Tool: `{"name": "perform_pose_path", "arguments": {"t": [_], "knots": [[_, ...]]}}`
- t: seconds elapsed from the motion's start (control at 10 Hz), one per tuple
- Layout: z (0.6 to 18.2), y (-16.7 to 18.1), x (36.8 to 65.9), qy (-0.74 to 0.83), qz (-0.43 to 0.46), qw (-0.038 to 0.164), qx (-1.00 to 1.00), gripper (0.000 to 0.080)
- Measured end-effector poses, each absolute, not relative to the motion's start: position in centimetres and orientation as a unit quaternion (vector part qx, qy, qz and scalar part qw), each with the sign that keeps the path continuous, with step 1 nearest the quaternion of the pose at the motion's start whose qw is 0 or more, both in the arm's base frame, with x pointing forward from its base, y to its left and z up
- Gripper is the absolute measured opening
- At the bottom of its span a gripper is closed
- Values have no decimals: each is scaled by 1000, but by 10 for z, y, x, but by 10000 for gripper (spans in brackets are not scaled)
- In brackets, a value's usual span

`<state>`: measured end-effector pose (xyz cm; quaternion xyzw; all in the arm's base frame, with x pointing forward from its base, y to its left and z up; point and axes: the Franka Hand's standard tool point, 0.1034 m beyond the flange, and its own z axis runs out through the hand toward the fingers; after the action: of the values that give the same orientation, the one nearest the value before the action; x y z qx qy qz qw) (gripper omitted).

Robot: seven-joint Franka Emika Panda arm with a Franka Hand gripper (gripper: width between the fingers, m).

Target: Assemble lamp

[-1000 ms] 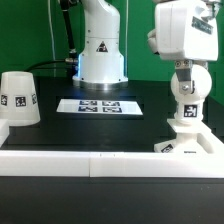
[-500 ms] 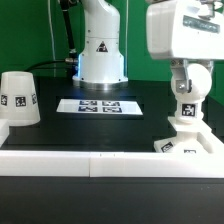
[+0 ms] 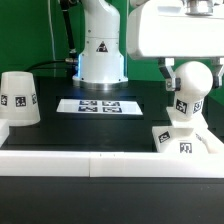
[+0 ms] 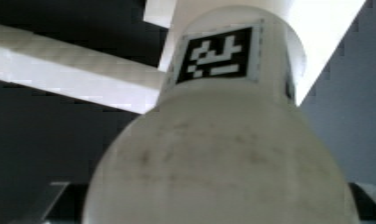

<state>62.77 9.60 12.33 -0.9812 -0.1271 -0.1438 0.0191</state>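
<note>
1. White bulb (image 3: pixel 183 108) is what the claw (image 3: pixel 191 76) is clamped on, one finger on each side of its round head. In the wrist view the bulb fills the shot, with dark finger bits at both edges.
2. Compared with a second ago, the hand sits turned round. The tag on the stem faces a different way too, so my guess is it's mid-twist, screwing the bulb in.
3. Bulb stands upright, stem down in the base (image 3: pixel 166 139), at the exterior view's right, just behind the front rail (image 3: pixel 90 165).
4. Base looks like it turns a bit along with it, which would waste the twist. Can't be sure though.
5. Over at the far left the shade (image 3: pixel 17 98) sits on the worktop (image 3: pixel 55 125), well apart, so that's the step left after this one.
</note>
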Motion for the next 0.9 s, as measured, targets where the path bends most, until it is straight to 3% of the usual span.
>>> {"name": "perform_pose_path", "arguments": {"t": [0.5, 0.9], "knots": [[125, 84, 631, -5, -151, 30, -988, 576], [126, 92, 620, 149, -202, 56, -966, 577]]}}
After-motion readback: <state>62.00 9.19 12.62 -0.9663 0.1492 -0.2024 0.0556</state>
